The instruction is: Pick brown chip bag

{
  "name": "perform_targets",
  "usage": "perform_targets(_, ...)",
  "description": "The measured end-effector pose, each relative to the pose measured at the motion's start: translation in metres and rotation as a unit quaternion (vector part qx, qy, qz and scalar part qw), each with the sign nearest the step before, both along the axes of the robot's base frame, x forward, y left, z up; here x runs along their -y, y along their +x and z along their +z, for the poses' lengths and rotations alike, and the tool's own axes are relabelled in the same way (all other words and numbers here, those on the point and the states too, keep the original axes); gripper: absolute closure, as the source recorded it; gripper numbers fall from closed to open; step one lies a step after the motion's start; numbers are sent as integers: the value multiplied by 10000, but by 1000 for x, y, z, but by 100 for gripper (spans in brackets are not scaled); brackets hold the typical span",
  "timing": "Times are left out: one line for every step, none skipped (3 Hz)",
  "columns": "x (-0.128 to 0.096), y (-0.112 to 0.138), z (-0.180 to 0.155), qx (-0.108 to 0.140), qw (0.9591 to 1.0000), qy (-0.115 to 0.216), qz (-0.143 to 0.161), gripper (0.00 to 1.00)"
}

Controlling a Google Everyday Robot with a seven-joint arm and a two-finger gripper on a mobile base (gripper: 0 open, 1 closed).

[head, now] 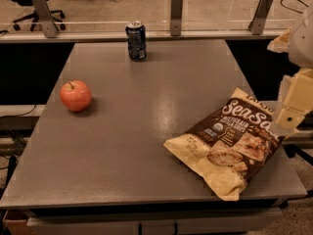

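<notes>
The brown chip bag (230, 142) lies flat on the grey table (146, 131) at the front right, its lower corner near the table's front edge. It is dark brown with cream-yellow ends and white "Sea Salt" lettering. My gripper (288, 119) is at the right edge of the view, its pale finger well above the bag's right upper side, not touching it. Most of the gripper is cut off by the frame edge.
A red apple (76, 95) sits at the table's left. A dark soda can (136, 40) stands upright at the back centre. A glass barrier with metal posts (176, 12) runs behind the table. Office chairs stand beyond it.
</notes>
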State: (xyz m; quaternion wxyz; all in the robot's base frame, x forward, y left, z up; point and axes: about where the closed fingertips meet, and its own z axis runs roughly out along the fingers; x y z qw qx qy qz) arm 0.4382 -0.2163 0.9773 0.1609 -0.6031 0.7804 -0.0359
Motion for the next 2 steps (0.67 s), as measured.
perform_targets(0, 0, 0, 11, 10000, 2, 1, 0)
perform_targets(12, 18, -25, -197, 9988, 332, -309, 0)
